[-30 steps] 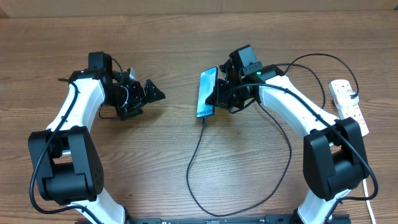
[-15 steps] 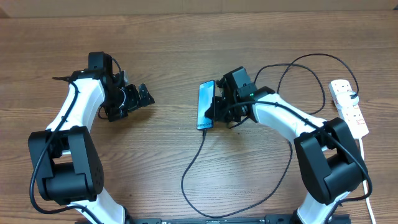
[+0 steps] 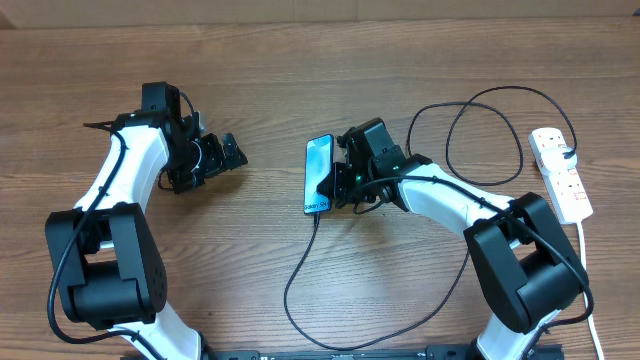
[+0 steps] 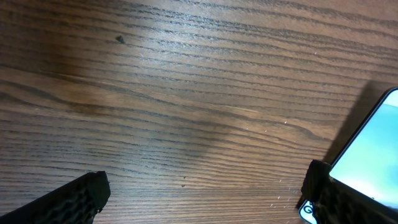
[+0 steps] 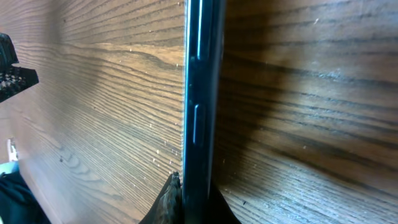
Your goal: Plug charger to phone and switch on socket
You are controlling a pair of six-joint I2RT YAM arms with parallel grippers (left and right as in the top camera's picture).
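Observation:
The phone (image 3: 318, 172) is gripped at its right edge by my right gripper (image 3: 338, 184), its blue screen tilted toward the left. In the right wrist view the phone (image 5: 199, 106) shows edge-on, with the right gripper (image 5: 196, 202) shut on it. The charger (image 3: 300, 280), a thin black cable, meets the phone's near end, loops along the table's front edge and runs back to the socket (image 3: 560, 172) at the far right. My left gripper (image 3: 226, 155) stands open, left of the phone. In the left wrist view the left gripper (image 4: 202, 196) holds nothing and the phone (image 4: 373, 155) shows at the right edge.
The socket's thick white cord (image 3: 592, 300) runs down the right edge of the table. A loop of the charger cable (image 3: 480, 135) lies between my right arm and the socket. Bare wood (image 3: 230, 250) lies between the two arms.
My right gripper has carried the phone to the left and a little nearer the front, dragging the cable along. The left gripper drew back left a second ago and has since held still.

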